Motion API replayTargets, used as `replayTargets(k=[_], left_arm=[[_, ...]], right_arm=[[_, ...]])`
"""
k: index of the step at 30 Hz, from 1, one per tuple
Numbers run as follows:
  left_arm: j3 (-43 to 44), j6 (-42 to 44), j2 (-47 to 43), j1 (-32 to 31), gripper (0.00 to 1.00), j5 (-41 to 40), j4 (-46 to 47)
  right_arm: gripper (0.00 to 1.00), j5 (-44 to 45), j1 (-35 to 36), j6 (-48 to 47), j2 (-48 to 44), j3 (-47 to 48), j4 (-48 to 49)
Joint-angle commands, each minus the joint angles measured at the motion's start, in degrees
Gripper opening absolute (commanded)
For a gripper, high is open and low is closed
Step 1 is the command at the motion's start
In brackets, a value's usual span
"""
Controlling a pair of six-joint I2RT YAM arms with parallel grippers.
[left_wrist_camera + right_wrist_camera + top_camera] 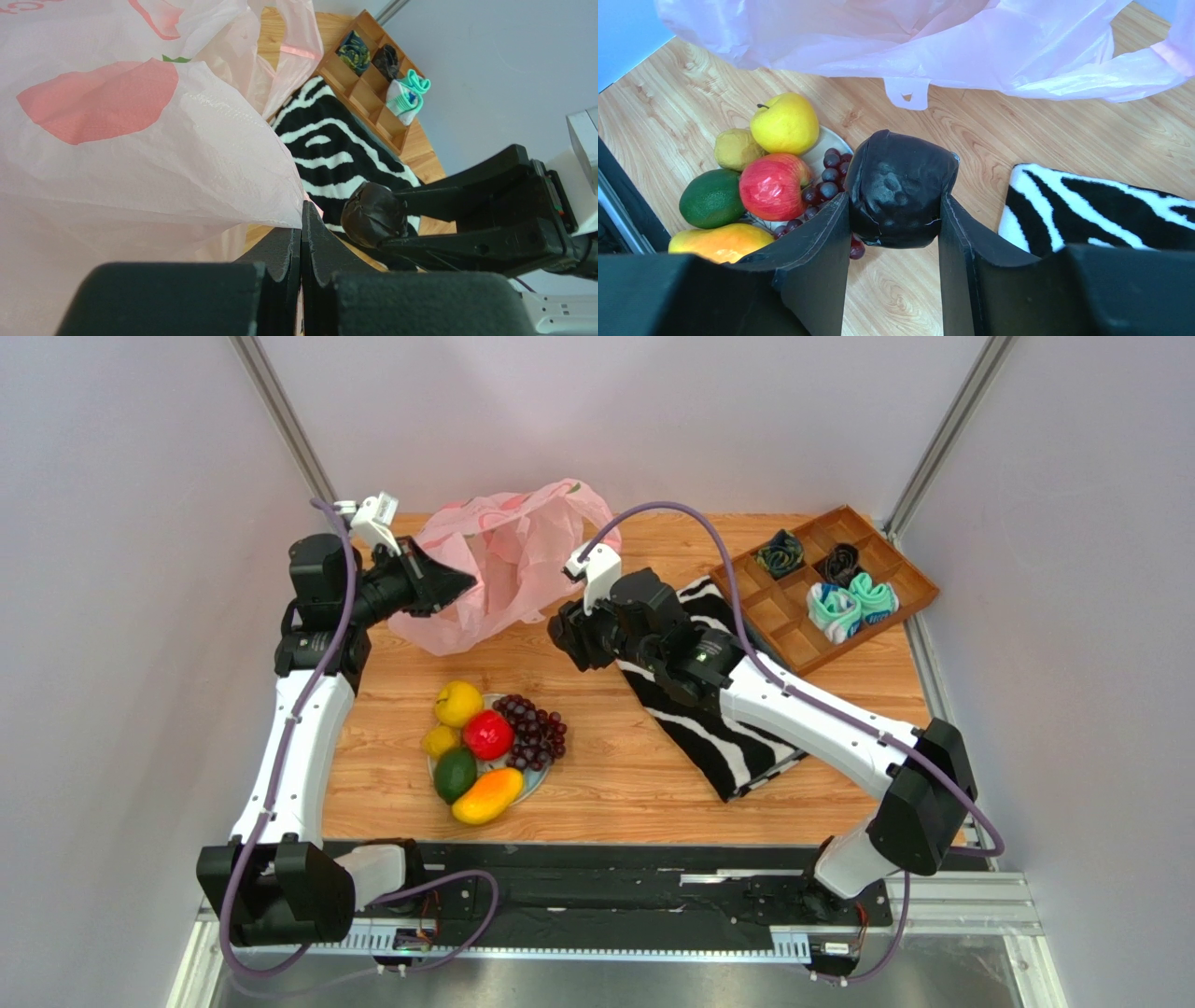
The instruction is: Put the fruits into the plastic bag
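Your right gripper (892, 210) stood half open, its fingers clamped on a dark fruit (899, 182); the bag (913, 35) hung just ahead of it; the plate (834, 138) of fruits (773, 185) lay below and to its left; the cloth (1102, 210) lay to its right; your left gripper (302, 234) was fully closed, pinching the bag's edge between its fingers.

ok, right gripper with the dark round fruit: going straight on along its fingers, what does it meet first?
Most likely the thin translucent pink plastic bag, straight ahead of the right gripper and its dark round fruit. Depth is unclear; it might graze the wooden tabletop first.
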Motion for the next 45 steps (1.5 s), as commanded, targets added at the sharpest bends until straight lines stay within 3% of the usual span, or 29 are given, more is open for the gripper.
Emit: replayTargets(k=[1,5,11,18,30,39,42,45], left_arm=[[-0.2,-2.0,0.2,0.4,0.0,6.1,5.7],[-2.6,-9.6,0.6,-0.2,0.0,15.4,19.1],[-0.7,-15.2,1.5,-5.3,0.0,19.4,25.1],[-1.9,-33.1,1.8,-8.6,0.0,21.7,42.5],[-5.1,-53.9,5.9,-9.0,0.0,23.1,68.6],[-7.9,-57.1,10.3,-4.0,0.0,24.9,74.2],[-8.6,-52.1,10.1,-3.5,0.0,25.3,68.3],[-8.6,-45.2,9.2,-1.9,0.0,25.6,58.5]], right_arm=[[0.08,1.1,-1.5,0.8,-0.4,2.1,1.7],[0.08,-0.3,-3.2,1.2,0.2,3.6,2.2],[0.08,-0.2,-3.3,-0.4,2.0,8.6,2.3],[0.08,0.8,-3.5,-0.1,5.5,11.3,2.5],[0.1,1.1,-4.8,0.6,10.5,11.8,3.6],[0.13,-1.1,-6.7,4.1,20.6,13.2,4.4],[0.15,-1.1,-6.9,4.6,22.9,14.7,3.9],[0.25,1.2,-7.1,5.0,25.8,16.4,2.8]])
